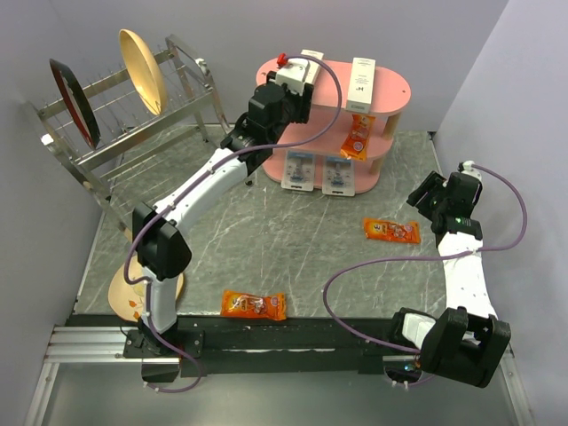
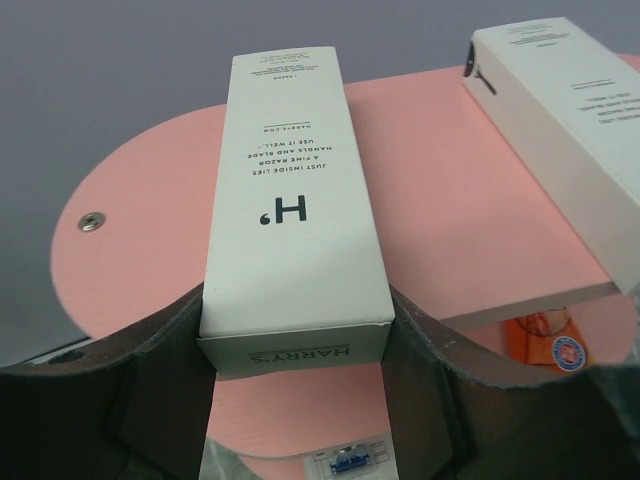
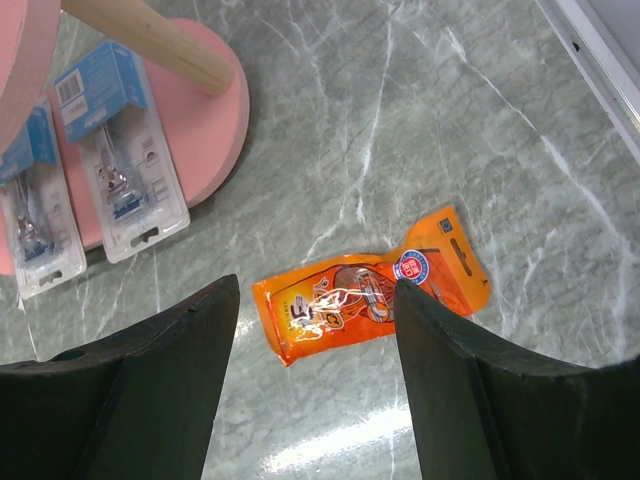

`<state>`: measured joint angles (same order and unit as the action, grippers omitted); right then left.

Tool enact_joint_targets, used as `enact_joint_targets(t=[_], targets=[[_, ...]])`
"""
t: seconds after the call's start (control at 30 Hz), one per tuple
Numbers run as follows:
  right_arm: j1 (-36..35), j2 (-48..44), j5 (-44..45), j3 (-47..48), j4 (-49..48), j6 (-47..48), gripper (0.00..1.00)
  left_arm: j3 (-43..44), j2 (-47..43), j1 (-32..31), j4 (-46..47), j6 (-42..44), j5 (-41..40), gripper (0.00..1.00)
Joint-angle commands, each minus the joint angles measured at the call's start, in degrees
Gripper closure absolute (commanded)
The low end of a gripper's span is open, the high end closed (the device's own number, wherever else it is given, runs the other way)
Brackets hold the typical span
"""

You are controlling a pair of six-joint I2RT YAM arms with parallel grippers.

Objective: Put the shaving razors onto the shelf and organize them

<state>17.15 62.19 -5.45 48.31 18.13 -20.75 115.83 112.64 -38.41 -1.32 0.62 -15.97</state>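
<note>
Left gripper at top board of shelf, fingers part-open, pressed on both long sides of white box. Box on board or just above it: cannot tell. Second white box on same board, toward shelf's right end. Both shaving razors on shelf's bottom board, side by side, front ends past its edge. Right gripper well right of shelf, part-open, empty, over orange packet on table. Judgement: placing mostly done. Left to do: seat packs fully, square them.

I see white boxes atop the pink shelf, razor packs on its base. Two orange packets lie on the table.
</note>
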Motion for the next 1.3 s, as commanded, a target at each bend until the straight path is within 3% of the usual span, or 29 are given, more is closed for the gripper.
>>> enact_joint_targets(t=[0.0, 0.33, 0.47, 0.63, 0.73, 0.87, 1.0, 1.1, 1.2, 1.27], targets=[[0.43, -1.02, -0.08, -0.24, -2.48, -0.60, 0.30, -0.61, -4.18, 0.01, 3.87, 2.10, -5.21, 0.51], [0.43, -0.50, -0.17, -0.06, -2.49, -0.60, 0.30, 3.08, -1.37, 0.18, 3.96, 2.01, -4.34, 0.48], [0.43, -0.84, 0.00, -0.32, -2.40, -0.43, 0.30, 3.35, -1.11, 0.18, 3.87, 1.58, -4.69, 0.26], [0.52, -1.11, 0.00, -0.77, -2.40, -0.43, 0.30, 1.77, -2.33, 0.18, 3.87, 1.75, -4.42, 0.14], [0.43, -1.11, 0.00, -0.77, -2.22, -0.25, 0.30, 1.33, -3.73, 0.18, 3.78, 1.93, -4.34, 0.02], [0.52, -1.11, 0.00, 0.28, -1.52, 0.88, 0.30, -1.39, -8.21, -0.26, 2.30, 2.37, -4.07, 0.01], [0.52, -1.11, 0.35, 2.48, 0.41, 4.92, 0.29, -9.73, -17.35, -0.35, -3.59, -0.18, -3.81, 0.01], [0.78, -0.85, -0.60, 4.50, 2.78, 10.02, 0.28, -20.61, -27.18, -0.35, -6.50, -5.27, -2.32, 0.01], [1.48, -1.20, -7.88, 4.68, 4.54, 19.40, 0.28, -33.45, -37.29, -0.35, -6.41, -6.86, 1.45, 0.01], [1.57, -0.06, -17.11, 4.86, 8.83, 30.96, 0.28, -42.59, -43.54, -0.43, -5.45, -4.94, 8.91, 0.00]])
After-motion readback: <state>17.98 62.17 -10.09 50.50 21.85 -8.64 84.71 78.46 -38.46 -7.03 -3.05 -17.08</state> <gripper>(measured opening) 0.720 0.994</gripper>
